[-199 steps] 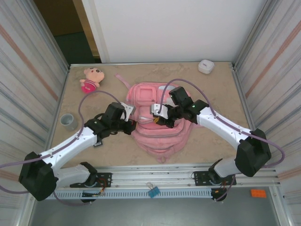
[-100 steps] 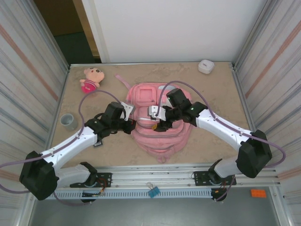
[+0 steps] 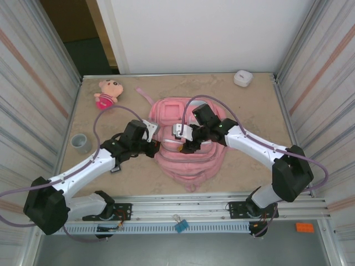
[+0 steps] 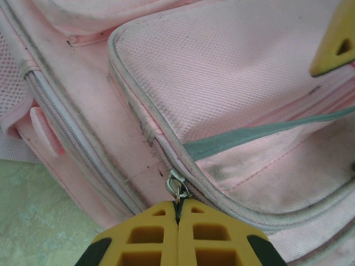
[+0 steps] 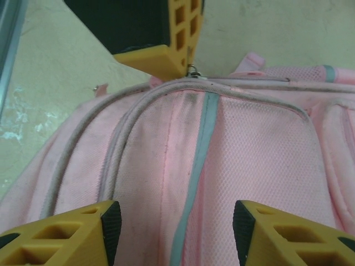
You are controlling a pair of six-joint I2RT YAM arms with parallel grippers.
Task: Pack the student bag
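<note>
Top external: shows large pink fabric backpack (image 3: 188,166) flat at centre, right gripper (image 3: 186,143) nudged left over it. Left wrist: shows left gripper (image 4: 178,209) pinching metal zip pull (image 4: 177,185), bottom centre. Right wrist: shows fingers (image 5: 66,233) newly spread, empty, likely freed to brace fabric for unzipping.

The student bag (image 3: 191,163) lies in the middle of the table (image 3: 249,111). The doll (image 3: 107,92) sits at the back left. The cup (image 3: 81,143) stands by the left edge, well apart from the bag. The small box (image 3: 243,78) is at the back right. The left gripper (image 4: 178,213) is at the zip pull (image 4: 176,185) on the bag's left side. The right gripper (image 5: 176,221) hangs over the bag's middle.
</note>
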